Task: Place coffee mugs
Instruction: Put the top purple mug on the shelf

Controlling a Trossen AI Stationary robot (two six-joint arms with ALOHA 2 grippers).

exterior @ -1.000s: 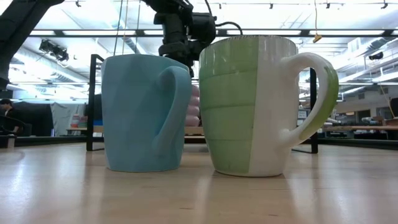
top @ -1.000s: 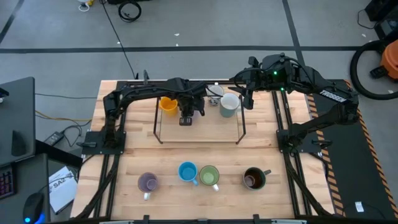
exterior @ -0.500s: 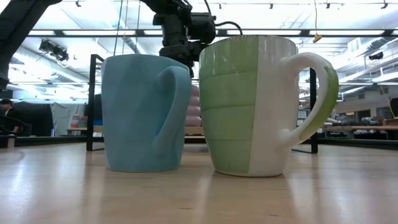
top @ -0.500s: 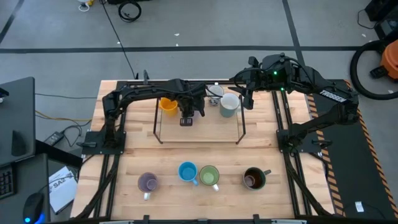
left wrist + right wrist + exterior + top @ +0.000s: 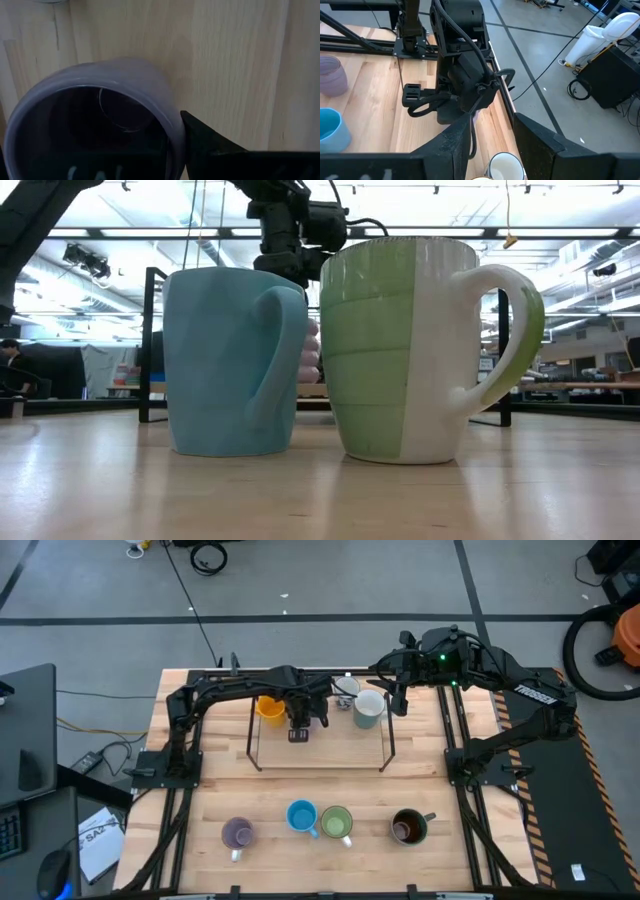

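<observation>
Holding a lavender mug [image 5: 95, 125] by its rim: left claw [image 5: 299, 728] is pinched narrow on the wall, one finger [image 5: 210, 145] outside, the other presumably inside. Mug sits low over the table [image 5: 330, 785], inside the black wire rack [image 5: 385, 745], beside the orange mug [image 5: 269, 707]. Can't tell whether it's touching down yet.

Handling call: glazed ceramic, stiff, slick, chips if dropped. Rim pinch works for short moves, but it will swing if jerked; the handle is a poorer grab.

Left arm reaches in from the table's left edge, wrist pointing straight down. Right claw [image 5: 393, 700] is part open and empty, hovering just beside the grey-white mug [image 5: 368, 708] at the rack's right end, forearm angled in from the right.

Waiting at the near edge: second lavender mug [image 5: 237, 834], blue [image 5: 301, 817], green [image 5: 336, 824], brown [image 5: 408, 827].
</observation>
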